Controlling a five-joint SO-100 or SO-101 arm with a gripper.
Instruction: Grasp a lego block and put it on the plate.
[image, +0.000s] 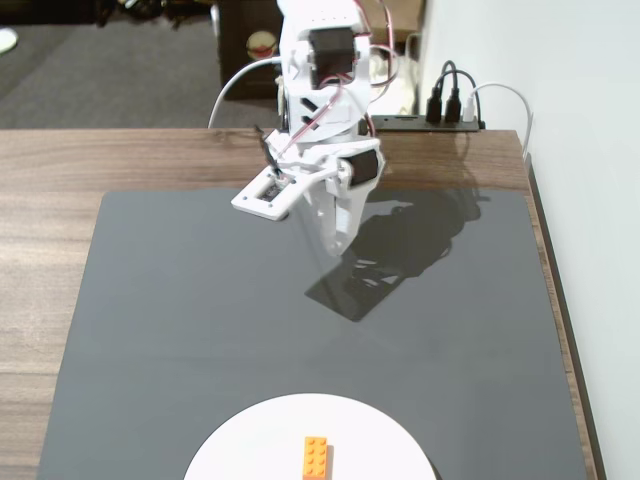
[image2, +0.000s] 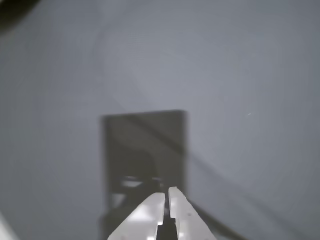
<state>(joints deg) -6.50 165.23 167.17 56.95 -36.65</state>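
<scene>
In the fixed view the lego block (image: 316, 458) lies on the plate (image: 250, 440) at the bottom edge, its long side pointing away from the camera. The plate rests on a dark grey mat (image: 150, 330) that covers the wooden tabletop (image: 60, 160). The arm is folded back at the far side, well apart from the plate. In the wrist view the tool (image2: 167, 192) hangs above bare mat, its 2 tips almost touching and seemingly empty, though the picture is blurred.

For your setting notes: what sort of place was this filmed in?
Probably a home or hobby workspace: a wooden table with a dark mat, a power strip by the wall, carpet behind, and a plate holding a toy brick.
</scene>
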